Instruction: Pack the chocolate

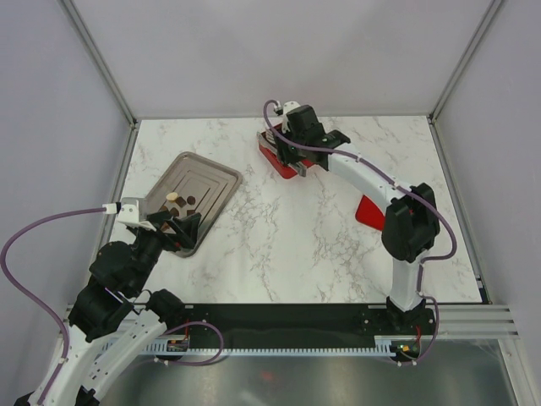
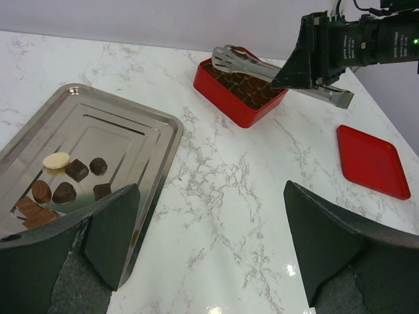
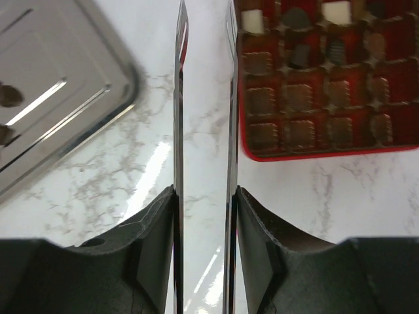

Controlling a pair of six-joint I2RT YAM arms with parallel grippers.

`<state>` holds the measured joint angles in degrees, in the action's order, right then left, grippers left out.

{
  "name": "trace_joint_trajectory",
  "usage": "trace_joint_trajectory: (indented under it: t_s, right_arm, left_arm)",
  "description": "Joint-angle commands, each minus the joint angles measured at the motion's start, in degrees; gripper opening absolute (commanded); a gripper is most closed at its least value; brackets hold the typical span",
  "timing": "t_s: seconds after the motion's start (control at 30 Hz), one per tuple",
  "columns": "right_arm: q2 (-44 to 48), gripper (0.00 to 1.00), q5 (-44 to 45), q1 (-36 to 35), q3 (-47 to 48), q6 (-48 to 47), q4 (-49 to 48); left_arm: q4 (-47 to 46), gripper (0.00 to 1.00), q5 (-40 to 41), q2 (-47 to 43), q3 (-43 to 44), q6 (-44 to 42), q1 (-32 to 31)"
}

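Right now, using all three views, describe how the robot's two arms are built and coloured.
The left arm and right arm share white links and bulky black joints. A purple cable loops along each. The fingers are matte black and wedge-shaped.

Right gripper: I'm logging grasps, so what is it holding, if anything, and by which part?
The right gripper holds the metal tongs on their rear half, toward the hinge end, one finger pressed against the outside of each arm.

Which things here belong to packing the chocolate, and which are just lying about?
Job:
chocolate pieces
steel tray holding them
red compartment box
tongs, gripped by the right gripper

Lying about:
flat red lid, apart from the box
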<state>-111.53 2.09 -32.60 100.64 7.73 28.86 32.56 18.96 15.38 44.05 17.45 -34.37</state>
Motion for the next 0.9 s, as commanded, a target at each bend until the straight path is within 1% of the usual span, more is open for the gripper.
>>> trace_joint_trajectory:
  t_s: [0.0,0.17,0.23,0.37,0.57,0.87]
  right_arm:
    - [1.67,0.48,-2.00,-5.96,-0.88,1.23,-3.54]
    - [-2.72,0.48,-1.91,-13.96,-0.19,1.24,-5.22]
    - [-4.66,0.48,-2.00,-15.64,0.78,0.80,-5.48]
    - [-8.96,0.49,-4.90,-19.42,4.29,-1.48,-5.57]
    - [-13.01,0.50,-5.95,-21.98,7.20,-3.15,-5.57]
    - [-18.64,0.52,-5.78,-23.04,11.77,-2.98,-5.40]
  left_arm:
    - [-2.59,1.00,0.11,0.18,0.07,-1.98,0.09]
    - [-2.59,1.00,0.11,0.09,0.07,-1.98,0.09]
    - [-2.59,1.00,0.11,0.09,0.07,-1.98,0.09]
    - [-2.67,1.00,0.20,-0.08,0.07,-1.98,0.09]
    - [-2.59,1.00,0.29,-0.08,0.07,-2.07,0.09]
    - [-2.59,1.00,0.55,-0.26,0.07,-2.07,0.09]
